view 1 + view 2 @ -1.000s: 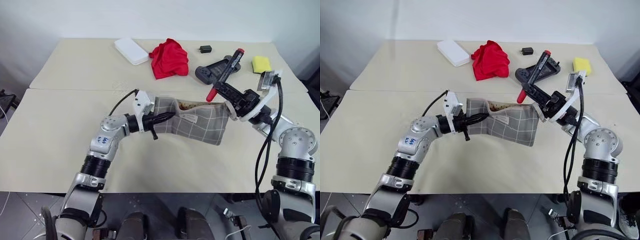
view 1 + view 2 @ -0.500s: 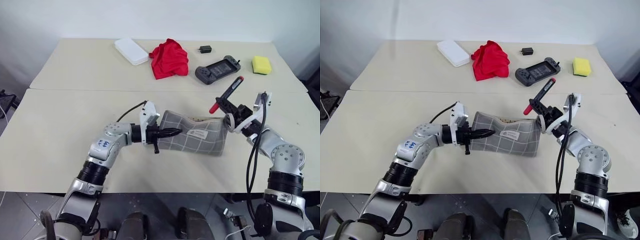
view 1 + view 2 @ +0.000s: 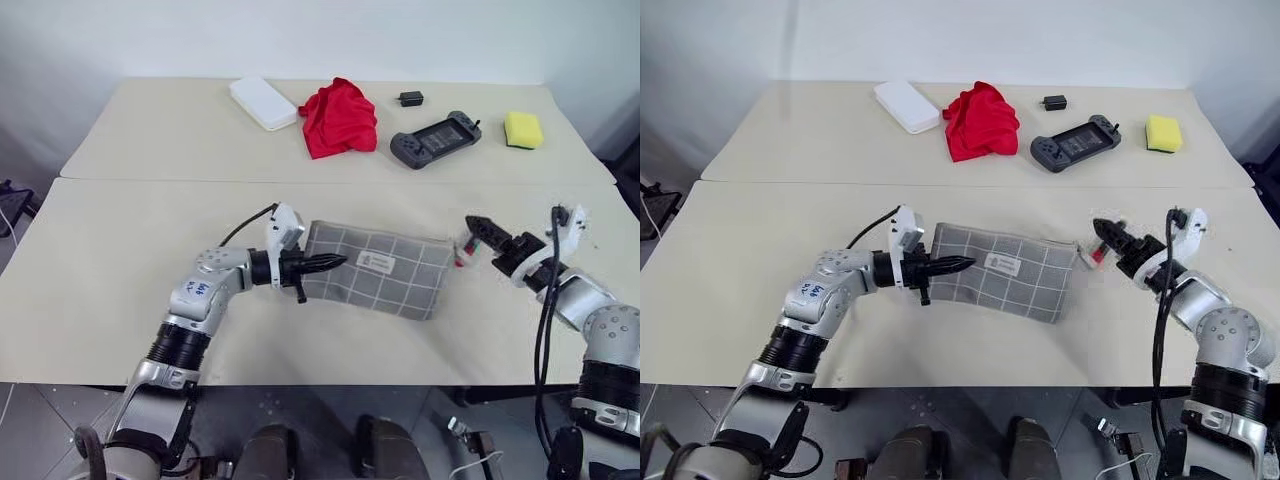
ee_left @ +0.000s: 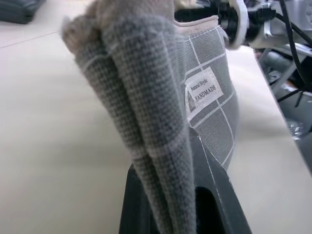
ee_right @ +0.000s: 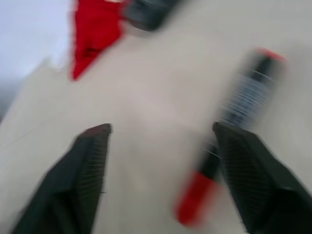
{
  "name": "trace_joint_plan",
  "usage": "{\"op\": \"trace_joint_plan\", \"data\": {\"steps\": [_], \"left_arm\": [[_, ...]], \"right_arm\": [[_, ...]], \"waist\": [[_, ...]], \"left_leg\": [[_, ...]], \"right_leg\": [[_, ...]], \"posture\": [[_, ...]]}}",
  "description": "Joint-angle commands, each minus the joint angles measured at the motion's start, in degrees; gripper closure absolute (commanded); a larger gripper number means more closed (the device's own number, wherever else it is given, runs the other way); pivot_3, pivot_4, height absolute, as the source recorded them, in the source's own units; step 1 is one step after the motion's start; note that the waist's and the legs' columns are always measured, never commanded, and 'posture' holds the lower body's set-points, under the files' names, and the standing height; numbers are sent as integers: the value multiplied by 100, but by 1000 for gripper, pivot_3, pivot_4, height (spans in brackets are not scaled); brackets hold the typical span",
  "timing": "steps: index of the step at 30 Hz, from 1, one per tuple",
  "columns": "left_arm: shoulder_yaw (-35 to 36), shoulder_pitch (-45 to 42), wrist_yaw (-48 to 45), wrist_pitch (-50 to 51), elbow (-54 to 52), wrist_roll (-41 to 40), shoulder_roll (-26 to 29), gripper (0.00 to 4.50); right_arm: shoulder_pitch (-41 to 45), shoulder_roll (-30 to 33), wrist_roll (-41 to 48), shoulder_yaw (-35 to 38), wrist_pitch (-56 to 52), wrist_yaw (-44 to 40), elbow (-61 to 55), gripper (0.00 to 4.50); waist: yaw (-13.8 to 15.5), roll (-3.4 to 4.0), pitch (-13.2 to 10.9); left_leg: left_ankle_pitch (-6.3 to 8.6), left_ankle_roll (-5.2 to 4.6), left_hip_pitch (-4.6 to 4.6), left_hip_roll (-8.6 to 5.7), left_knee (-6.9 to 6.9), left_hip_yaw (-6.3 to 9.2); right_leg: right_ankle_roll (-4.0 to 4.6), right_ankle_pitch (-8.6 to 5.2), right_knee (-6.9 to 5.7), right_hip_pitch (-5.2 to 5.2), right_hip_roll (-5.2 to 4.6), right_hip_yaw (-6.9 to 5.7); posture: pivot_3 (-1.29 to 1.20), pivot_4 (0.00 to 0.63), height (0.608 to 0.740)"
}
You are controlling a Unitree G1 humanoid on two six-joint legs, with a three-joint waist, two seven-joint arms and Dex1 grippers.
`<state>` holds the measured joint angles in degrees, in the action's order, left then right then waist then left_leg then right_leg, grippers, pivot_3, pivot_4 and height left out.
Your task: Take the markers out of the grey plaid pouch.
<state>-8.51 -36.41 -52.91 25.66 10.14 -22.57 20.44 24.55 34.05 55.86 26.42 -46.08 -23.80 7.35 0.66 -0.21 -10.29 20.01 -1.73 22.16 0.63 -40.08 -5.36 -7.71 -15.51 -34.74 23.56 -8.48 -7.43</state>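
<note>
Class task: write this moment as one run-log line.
left gripper: shut on pouch | right gripper: open | marker: on table by pouch

Two pale cream worktops (image 3: pixel 120 250) stood pushed together, a straight seam (image 3: pixel 150 180) running across where they met. Behind the far one rose a plain white wall (image 3: pixel 300 35), evenly lit. Below the near edge showed grey tiled floor (image 3: pixel 30 430) under the worktop.
</note>
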Motion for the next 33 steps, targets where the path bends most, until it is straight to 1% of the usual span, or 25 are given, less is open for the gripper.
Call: {"op": "trace_joint_plan", "data": {"steps": [1,3,7,8,11,12,13,14,15,16,17,18,20,23,24,26,29,31,33], "left_arm": [[185,25,-115,-278,-85,45,112,4500],[215,21,-139,-410,-54,99,147,4500],[322,9,-257,-751,28,145,218,4500],[418,-33,-271,-1045,90,177,241,4500],[530,-96,-290,-1665,252,318,282,4500],[541,-98,-290,-1916,312,399,282,4500],[573,-98,-272,-2158,371,450,261,4500],[598,-101,-263,-2326,420,480,242,4500],[622,-105,-257,-2515,471,513,214,4500],[640,-110,-232,-2699,530,563,193,4500],[647,-105,-215,-2828,563,601,178,4500],[649,-91,-207,-3164,654,683,148,4500],[635,-54,-255,-3651,834,773,96,4500],[648,-124,-264,-4108,1158,863,56,4500],[650,-162,-254,-4195,1255,884,35,4500],[639,-206,-259,-4304,1378,905,5,4500],[611,-180,-203,-4508,1445,907,-137,4500],[584,-129,-159,-4705,1501,967,-222,4500],[568,-93,-167,-4884,1558,1007,-284,4500]], "right_arm": [[116,709,-156,-14,357,-1501,-142,975],[190,936,-252,-93,349,-1844,48,975],[323,1305,-962,-469,753,-2345,411,975],[384,1505,-1357,-706,870,-2363,614,975],[436,1916,-2175,-1209,1034,-2396,1050,975],[415,1991,-2316,-1247,1096,-2417,1161,975],[458,2007,-2233,-1115,947,-2371,1207,975],[505,1997,-2162,-997,834,-2347,1235,622],[504,1964,-2173,-944,1013,-2440,1153,445],[495,1975,-2215,-955,1103,-2520,1057,74],[468,1993,-2269,-978,1189,-2589,987,33],[269,2116,-2197,-1060,1419,-3168,532,33],[160,2178,-2313,-1184,2076,-3759,-6,33],[134,2269,-2370,-1181,2375,-4231,-160,33],[1,2463,-2615,-1278,2555,-4402,-87,33],[-176,2677,-2952,-1378,2915,-4621,71,33],[-214,2638,-2851,-1079,2959,-4561,278,33],[-231,2705,-2713,-1056,2864,-4701,-71,33],[-130,2705,-2707,-1168,3009,-4842,-481,33]], "waist": [[3,3,-2],[11,3,-2],[55,3,-2],[61,3,-2],[74,3,-2],[87,3,-2],[87,3,-2],[79,3,-2],[73,3,-2],[71,3,-2],[71,3,-2],[70,3,-2],[73,4,-2],[71,3,-2],[76,1,-3],[131,1,-4],[138,0,-4],[128,0,-3],[94,1,-3]], "left_leg": [[0,0,0,-1,2,-3],[0,-1,0,1,1,-1],[0,-1,-2,0,-2,-1],[0,-1,-2,0,-3,-2],[0,-2,2,-1,-4,-4],[0,-2,2,-1,-4,-1],[0,-2,2,-2,-2,0],[0,-2,2,-2,-2,1],[0,-2,2,-2,-1,-1],[0,-2,2,-2,-2,-1],[0,-2,2,-2,-2,-1],[0,-1,2,-2,-2,-1],[0,-1,2,-1,-1,-1],[0,-2,0,-1,-2,-4],[0,-2,0,-1,-5,-2],[0,-2,1,-4,-9,6],[4,-9,2,-5,-12,3],[3,-11,2,-7,-12,2],[3,-11,2,-5,-11,2]], "right_leg": [[0,0,2,2,0,3],[0,0,4,0,1,-1],[0,0,3,-3,0,-1],[0,0,2,-3,0,-1],[0,0,1,2,-3,0],[0,0,2,1,-3,-3],[0,0,3,1,-5,-5],[0,0,4,-1,-4,-9],[0,0,5,-1,-4,-8],[0,0,5,-1,-4,-8],[0,0,4,-1,-4,-8],[0,0,3,0,-3,-8],[0,0,4,1,-2,-8],[-2,1,6,-2,-1,-7],[-2,1,8,-5,-1,-10],[-2,2,7,-9,-5,-15],[-7,5,14,-13,-5,-14],[-10,7,14,-12,-7,-13],[-9,7,13,-10,-6,-14]], "posture": [[0,150,740],[0,150,740],[0,150,740],[0,150,740],[0,150,740],[0,150,740],[0,150,740],[0,150,740],[0,150,740],[0,150,740],[0,150,740],[0,150,740],[0,150,740],[0,150,740],[0,150,740],[0,150,740],[0,150,740],[0,150,740],[0,150,740]]}}
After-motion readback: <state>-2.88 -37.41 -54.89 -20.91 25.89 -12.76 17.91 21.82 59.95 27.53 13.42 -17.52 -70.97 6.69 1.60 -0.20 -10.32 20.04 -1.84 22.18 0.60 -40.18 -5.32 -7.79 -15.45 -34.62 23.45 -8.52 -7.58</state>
